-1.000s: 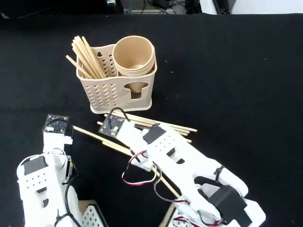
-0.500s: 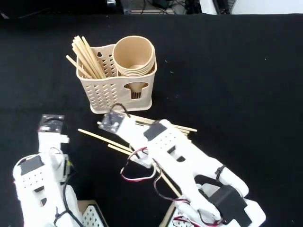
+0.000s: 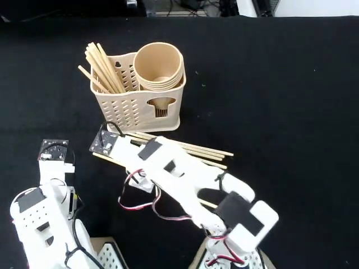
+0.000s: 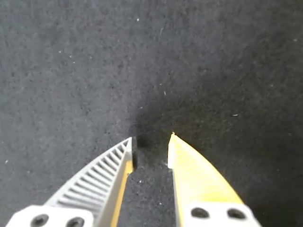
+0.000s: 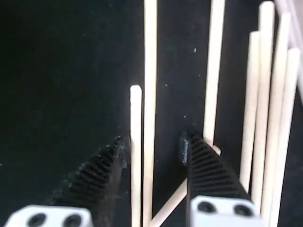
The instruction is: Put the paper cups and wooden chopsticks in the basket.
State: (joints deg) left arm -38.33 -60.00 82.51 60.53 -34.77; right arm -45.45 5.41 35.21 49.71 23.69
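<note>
Chopsticks lay between the right arm's open jaws after its swing across, ready for pinching; left arm withdrew, jaws ajar, empty.

Open black cloth worktop right of cream perforated plastic basket; loose wooden chopsticks crowding its front.

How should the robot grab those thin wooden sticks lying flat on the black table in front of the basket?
Best from straight above, I think. The loose wooden chopsticks lie flat on the black table, so no side gap exists. The right gripper is open astride two; close across their thin width, near the ends.
</note>
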